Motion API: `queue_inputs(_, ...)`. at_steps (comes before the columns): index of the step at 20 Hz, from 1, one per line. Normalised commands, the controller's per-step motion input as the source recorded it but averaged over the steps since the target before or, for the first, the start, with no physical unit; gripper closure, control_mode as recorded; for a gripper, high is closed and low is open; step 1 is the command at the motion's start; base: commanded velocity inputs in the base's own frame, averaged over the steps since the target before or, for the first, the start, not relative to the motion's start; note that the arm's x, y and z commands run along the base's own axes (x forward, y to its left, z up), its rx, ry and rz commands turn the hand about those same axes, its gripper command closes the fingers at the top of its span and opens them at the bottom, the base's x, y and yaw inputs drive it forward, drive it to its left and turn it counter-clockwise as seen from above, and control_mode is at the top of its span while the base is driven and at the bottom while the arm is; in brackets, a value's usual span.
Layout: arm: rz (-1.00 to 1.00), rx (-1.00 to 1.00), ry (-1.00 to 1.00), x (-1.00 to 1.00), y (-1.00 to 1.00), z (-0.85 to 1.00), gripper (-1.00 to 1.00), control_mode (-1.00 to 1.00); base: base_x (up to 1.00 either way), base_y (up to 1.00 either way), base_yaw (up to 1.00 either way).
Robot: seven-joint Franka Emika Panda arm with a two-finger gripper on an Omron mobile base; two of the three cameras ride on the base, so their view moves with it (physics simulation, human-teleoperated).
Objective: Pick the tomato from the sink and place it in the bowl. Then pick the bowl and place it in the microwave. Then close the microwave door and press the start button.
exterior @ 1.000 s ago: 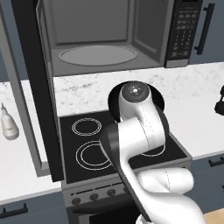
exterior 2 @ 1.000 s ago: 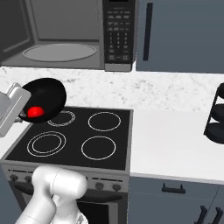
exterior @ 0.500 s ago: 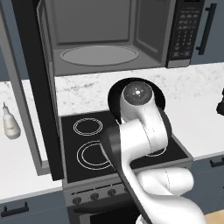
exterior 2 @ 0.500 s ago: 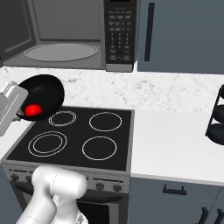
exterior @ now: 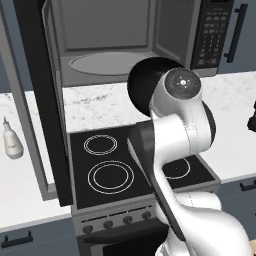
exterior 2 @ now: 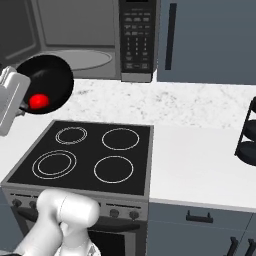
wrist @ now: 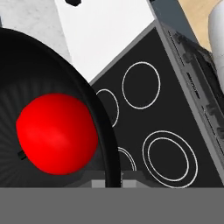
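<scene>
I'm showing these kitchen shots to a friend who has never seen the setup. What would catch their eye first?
Most striking is the bright red tomato lying in the glossy black bowl, which the gripper holds in the air above the stove's back left burners. Just behind stands the microwave, its grey inside and turntable bare, with the microwave door swung wide to the left.

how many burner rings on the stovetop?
4, best seen in the right base view on the flat black glass cooktop: back-left ring, back-right ring, front-left double ring, front-right ring. None looks hidden there.
</scene>
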Motion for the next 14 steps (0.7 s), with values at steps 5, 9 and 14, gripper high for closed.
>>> queue_inputs(5, 0.13, 0.0, 0.0, 0.44, -0.03, 0.48, 1.0, -1.0, 0.0, 0.0, 0.0)
queue_inputs(9, 0.17, -0.01, 0.0, 0.5, 0.0, 0.29, 1.0, -1.0, 0.0, 0.0, 0.0)
queue_inputs(14, 0.15, -0.03, 0.0, 0.53, 0.0, 0.14, 1.0, -1.0, 0.0, 0.0, 0.0)
